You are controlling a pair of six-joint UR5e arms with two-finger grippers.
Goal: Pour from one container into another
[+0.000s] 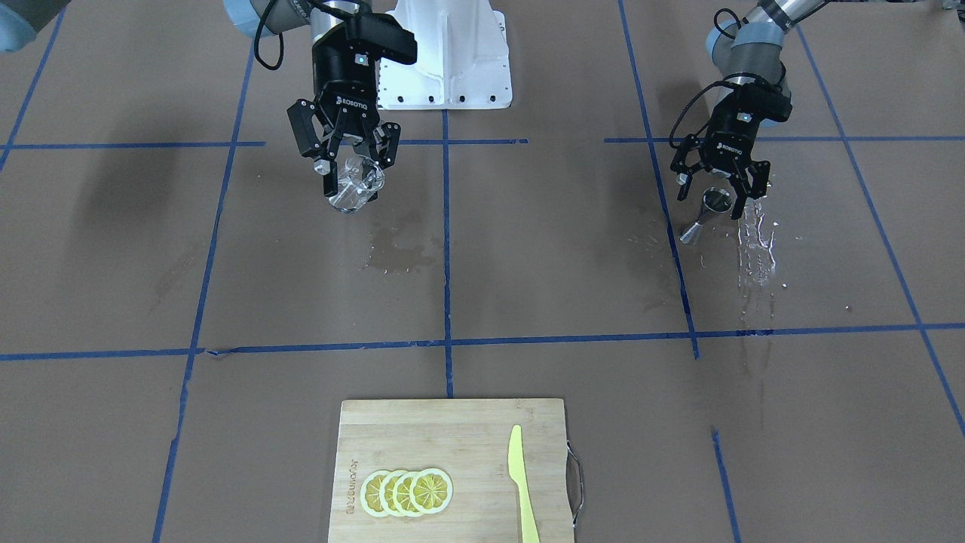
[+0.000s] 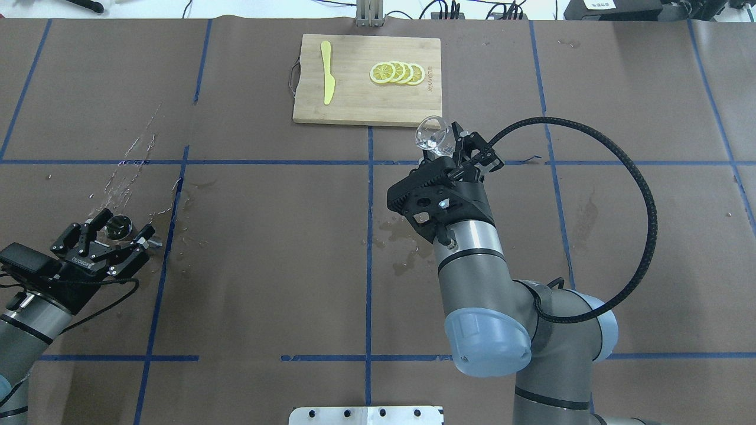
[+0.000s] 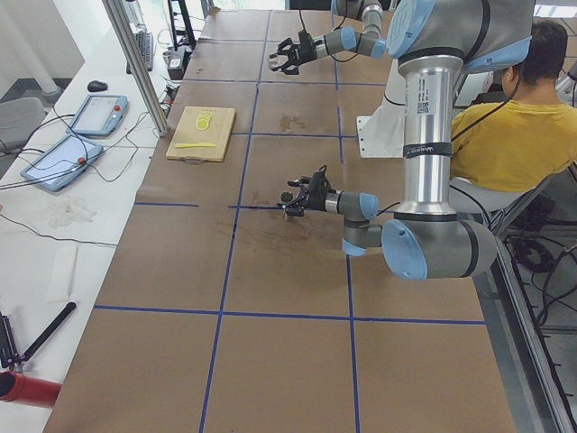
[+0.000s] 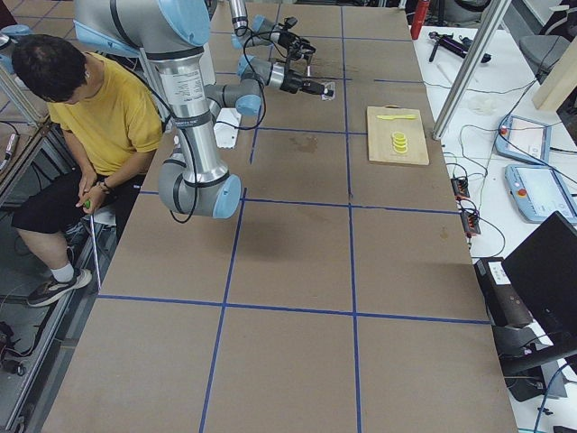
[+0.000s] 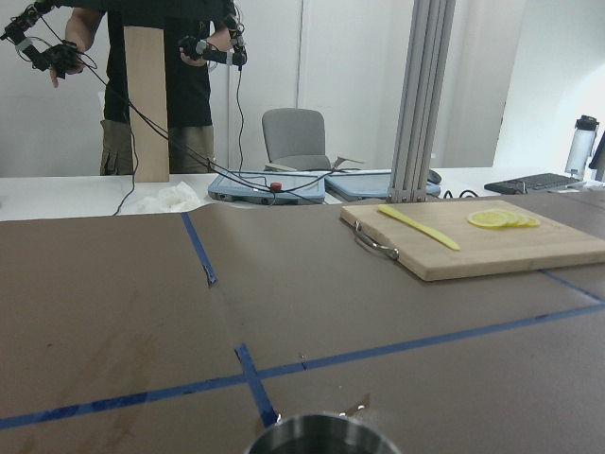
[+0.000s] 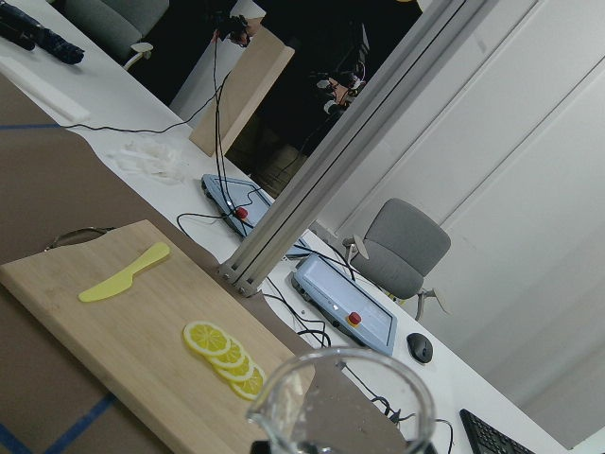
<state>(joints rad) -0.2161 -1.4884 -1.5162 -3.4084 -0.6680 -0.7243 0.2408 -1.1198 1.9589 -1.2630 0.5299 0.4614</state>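
The clear tumbler [image 1: 354, 185] hangs tilted above the table with my right gripper [image 1: 353, 167] shut on it. In the overhead view the tumbler [image 2: 433, 134] juts forward past the right gripper [image 2: 450, 144], near the board's front edge. Its rim [image 6: 302, 416] fills the bottom of the right wrist view. The steel jigger [image 1: 705, 213] stands on the table at the far side. My left gripper [image 1: 720, 188] is open, its fingers spread on either side of the jigger without touching it. Overhead, the jigger [image 2: 118, 226] sits between the left gripper's [image 2: 117, 229] fingers. The jigger's rim [image 5: 312, 437] shows at the bottom of the left wrist view.
Spilled water [image 1: 758, 241] streaks the table beside the jigger, and a wet stain [image 1: 396, 253] marks the middle. A wooden cutting board [image 1: 452, 430] holds lemon slices [image 1: 407, 492] and a yellow knife [image 1: 520, 483]. A seated person [image 3: 505, 117] is behind the robot's base.
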